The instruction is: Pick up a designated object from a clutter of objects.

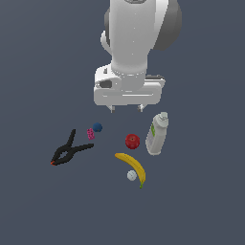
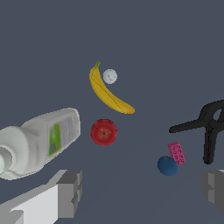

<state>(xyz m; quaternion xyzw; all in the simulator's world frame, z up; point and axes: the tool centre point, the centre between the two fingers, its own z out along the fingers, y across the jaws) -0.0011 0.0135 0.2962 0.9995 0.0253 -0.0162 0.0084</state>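
Apple (image 1: 132, 141) on dark blue-grey floor (image 1: 201, 206)

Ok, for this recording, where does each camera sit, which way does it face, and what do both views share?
Exterior view: off the arm, looking down at the floor clutter; the white arm and its gripper hang above.
Wrist view: on the wrist, facing down past grey fingertips at the clutter.
Shared: glossy red apple, curved yellow banana, white bottle with green label, black spring clamp.
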